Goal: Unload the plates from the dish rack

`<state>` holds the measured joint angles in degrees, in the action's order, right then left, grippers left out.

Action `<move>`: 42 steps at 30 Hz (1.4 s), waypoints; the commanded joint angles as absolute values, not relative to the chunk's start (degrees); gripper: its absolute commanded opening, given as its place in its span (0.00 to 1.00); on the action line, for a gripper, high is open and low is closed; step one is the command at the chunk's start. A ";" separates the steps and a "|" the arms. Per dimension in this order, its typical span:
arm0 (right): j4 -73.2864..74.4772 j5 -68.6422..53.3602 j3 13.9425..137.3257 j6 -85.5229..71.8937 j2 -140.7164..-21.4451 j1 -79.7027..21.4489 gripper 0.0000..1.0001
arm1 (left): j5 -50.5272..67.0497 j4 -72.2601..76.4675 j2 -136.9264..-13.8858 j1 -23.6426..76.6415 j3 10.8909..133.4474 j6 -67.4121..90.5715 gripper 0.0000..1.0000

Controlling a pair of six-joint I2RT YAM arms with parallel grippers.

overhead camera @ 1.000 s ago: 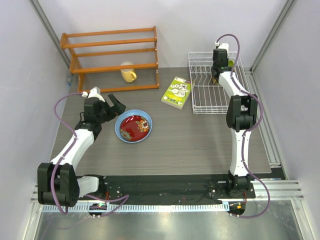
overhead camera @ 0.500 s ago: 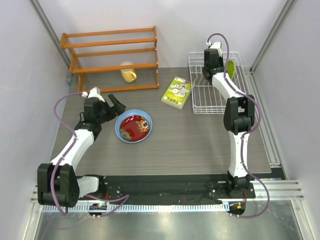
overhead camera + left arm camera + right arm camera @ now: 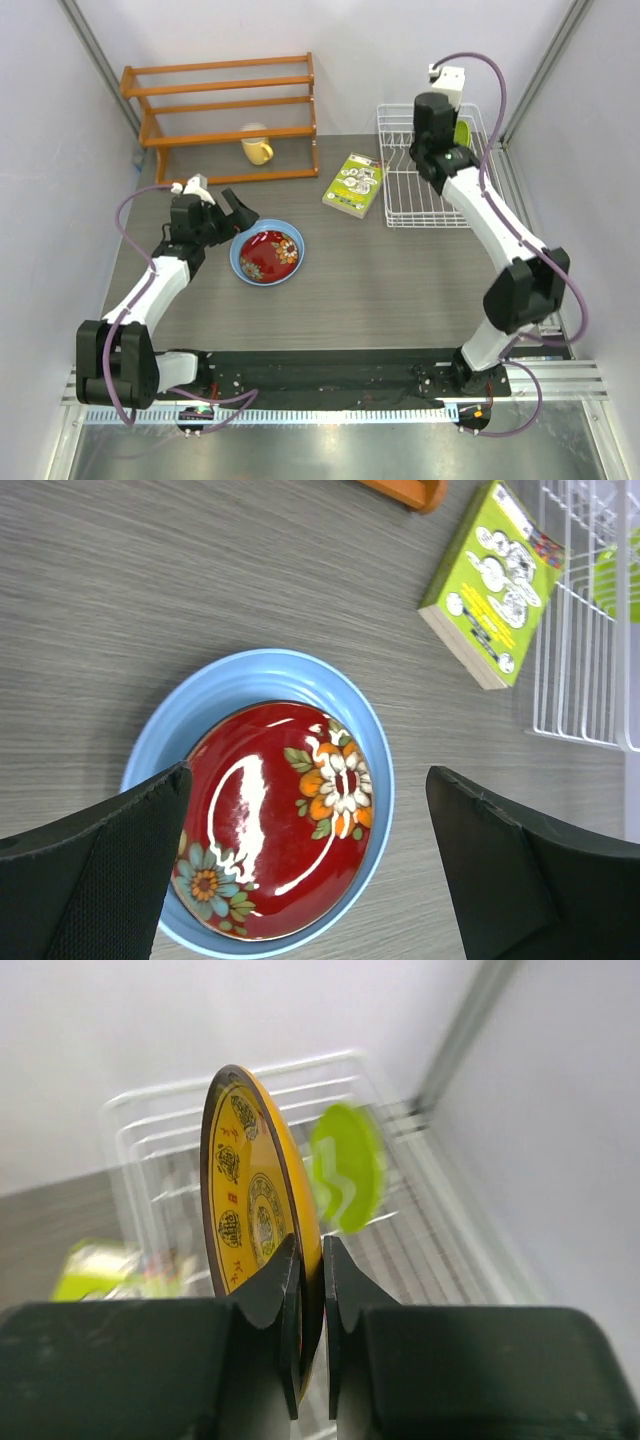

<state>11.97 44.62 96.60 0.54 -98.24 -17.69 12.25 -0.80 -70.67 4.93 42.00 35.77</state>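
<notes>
FAR RIGHT OF THE TABLE: the right gripper (image 3: 310, 1256) is clenched on the rim of the amber dark-rimmed plate (image 3: 255, 1190), holding it on edge above the white dish rack (image 3: 405, 195). The lime green plate (image 3: 350, 1165) stands in the rack behind it, the only other one I can make out there. Across the table (image 3: 400, 290), the left gripper (image 3: 308, 772) is poised just beside the light blue plate (image 3: 250, 675), its fingers spread wide and gripping nothing. The dark red patterned plate (image 3: 270, 820) lies nested in the blue one. A green box (image 3: 353, 184) lies between that stack and the rack. From where I stand, the step in hand looks like carrying the amber plate out. The pinch covers only a narrow strip of rim, so the plate could swing or slip. It would be best to raise it straight up until it is above the wires and prongs, carry it slowly clear of the box towards the stack, and tip it flat only close to the table before letting go
</notes>
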 commanded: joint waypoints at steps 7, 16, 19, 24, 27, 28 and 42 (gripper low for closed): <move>11.08 18.55 73.58 -24.95 -85.00 -29.25 0.01 | 22.32 13.79 -71.10 6.15 40.35 42.80 0.99; 1.50 8.97 65.75 -33.83 -85.16 -33.84 0.01 | 22.06 21.96 -71.89 10.54 35.86 45.87 0.99; -2.19 5.37 64.86 -36.63 -86.39 -35.33 0.01 | 21.53 23.55 -72.33 11.34 34.28 46.49 0.99; -7.46 0.71 64.16 -40.34 -89.38 -37.61 0.01 | 22.06 27.24 -74.70 11.51 33.14 48.07 0.99; -10.45 -3.32 63.90 -42.97 -90.79 -38.23 0.01 | 22.32 29.26 -76.28 11.60 33.31 48.87 0.98; -11.42 -4.30 63.55 -44.72 -90.97 -38.32 0.01 | 22.67 30.40 -76.72 11.51 33.40 49.04 0.98; -23.65 -12.57 60.38 -52.48 -93.08 -38.32 0.01 | 22.15 30.78 -78.40 11.51 32.87 49.93 0.14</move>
